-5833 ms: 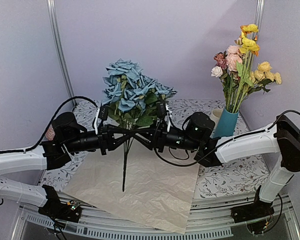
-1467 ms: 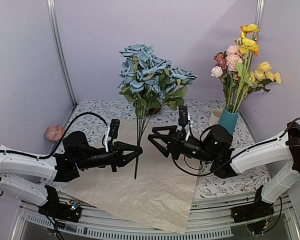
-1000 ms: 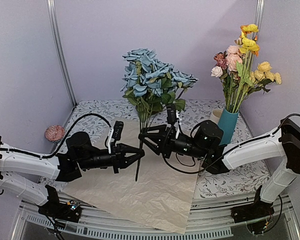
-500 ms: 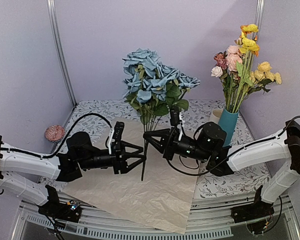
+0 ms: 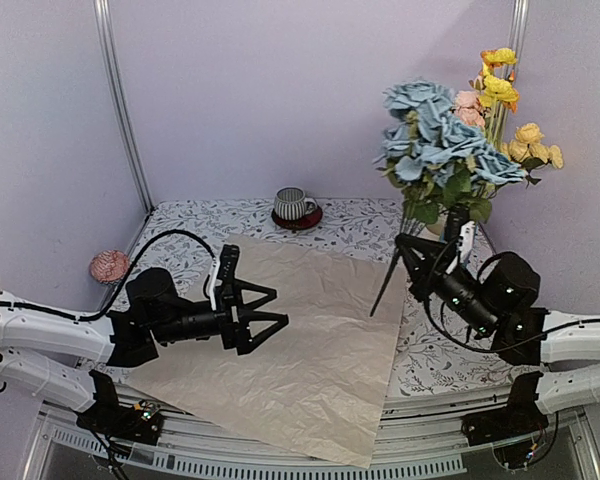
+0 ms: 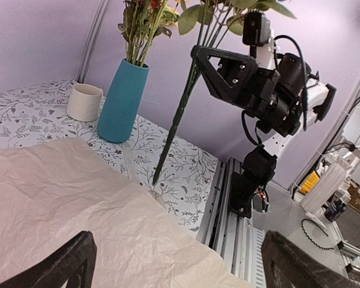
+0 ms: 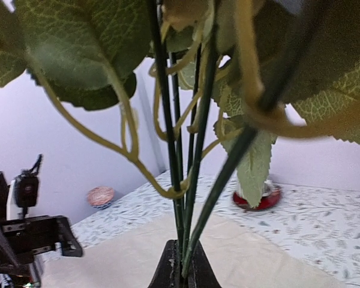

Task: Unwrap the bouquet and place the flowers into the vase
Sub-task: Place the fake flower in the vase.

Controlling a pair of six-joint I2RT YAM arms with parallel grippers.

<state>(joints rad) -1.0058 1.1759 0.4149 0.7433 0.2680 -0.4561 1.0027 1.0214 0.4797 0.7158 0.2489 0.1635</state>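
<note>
Floral bench [image 5: 180, 225]: paper [image 5: 310, 350] lies flat, unwrap done. Some flowers [image 5: 500, 90] in vase [image 6: 123, 99]. Right tool [image 5: 412, 250] clenched on blue bunch [image 5: 440, 150] stems, aloft near vase, insertion left. Left tool [image 5: 270, 310] released, empty, over paper

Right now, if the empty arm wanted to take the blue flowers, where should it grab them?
Probably the bare stem end hanging below the right gripper, coming from the left with the left gripper open. It is thin, leafless and slants toward that side; the blue flowers above are bushy and would likely squash.
</note>
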